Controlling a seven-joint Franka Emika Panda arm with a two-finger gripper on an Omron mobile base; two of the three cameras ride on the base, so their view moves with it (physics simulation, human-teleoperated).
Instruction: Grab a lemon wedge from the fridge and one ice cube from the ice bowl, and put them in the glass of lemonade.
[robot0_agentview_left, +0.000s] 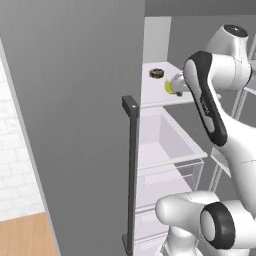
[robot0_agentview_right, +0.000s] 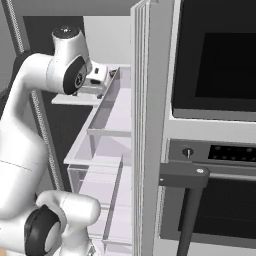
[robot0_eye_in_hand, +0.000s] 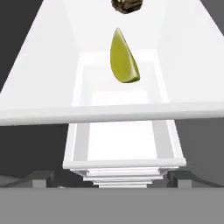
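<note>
The fridge (robot0_agentview_left: 75, 125) stands open, its grey door swung to the left. A yellow lemon wedge (robot0_eye_in_hand: 124, 59) lies on a white shelf (robot0_eye_in_hand: 52, 65) inside, and its edge also peeks out beside the hand (robot0_agentview_left: 168, 88). My gripper (robot0_eye_in_hand: 111, 178) is open and hovers just above the shelf's front edge, short of the wedge, with nothing between its fingers. It reaches into the fridge at upper shelf height (robot0_agentview_left: 176, 83) (robot0_agentview_right: 101, 76). The ice bowl and the glass of lemonade are out of view.
A small dark round object (robot0_agentview_left: 156, 73) sits on the shelf just behind the wedge (robot0_eye_in_hand: 127, 5). Clear drawers (robot0_agentview_left: 167, 137) lie below the shelf. The door's dark bar handle (robot0_agentview_left: 132, 175) stands close left of the arm. A built-in black oven (robot0_agentview_right: 220, 60) is to the right.
</note>
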